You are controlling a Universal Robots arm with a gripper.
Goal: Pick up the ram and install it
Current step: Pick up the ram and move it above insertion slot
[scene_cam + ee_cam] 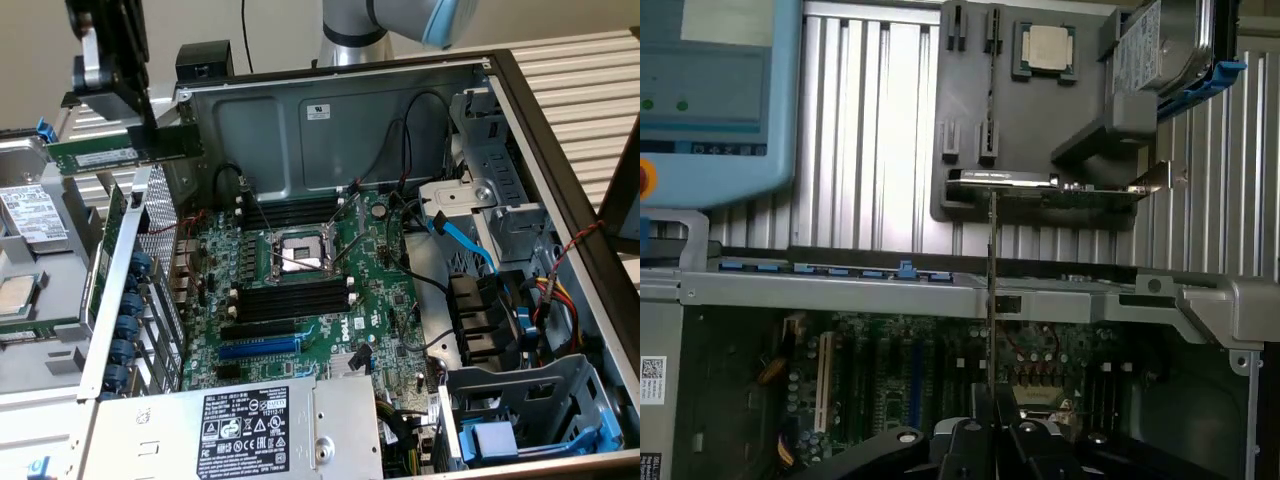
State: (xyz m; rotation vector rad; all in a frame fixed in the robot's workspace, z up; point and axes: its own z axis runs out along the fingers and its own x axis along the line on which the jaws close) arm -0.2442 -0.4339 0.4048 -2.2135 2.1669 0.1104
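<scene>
One ram (pixel 100 157) hangs in the air at the exterior view's upper left, clamped in the gripper (pixel 148 133), whose fingers press tight against its two faces. Its long axis runs nearly level across that view: one end reaches out toward the exterior view's left, and the other points toward the right and sits a touch higher. It stands on its long edge, with a flat green face and a small white label turned to the camera. It is above the side wall of the open case (pixel 280 130), well apart from the black slots (pixel 290 300) on the board (pixel 390 290) below. In the wrist view the ram (pixel 992 300) shows edge-on — a thin dark line running straight out from the gripper (pixel 992 425), across the case rim and toward a grey tray (pixel 970 130) beyond. The top of the exterior view cuts off the gripper's upper body. The strip's end beside the fingers merges with dark metal there — where it stops is hard to make out. Chips on the ram cannot be made out either.
</scene>
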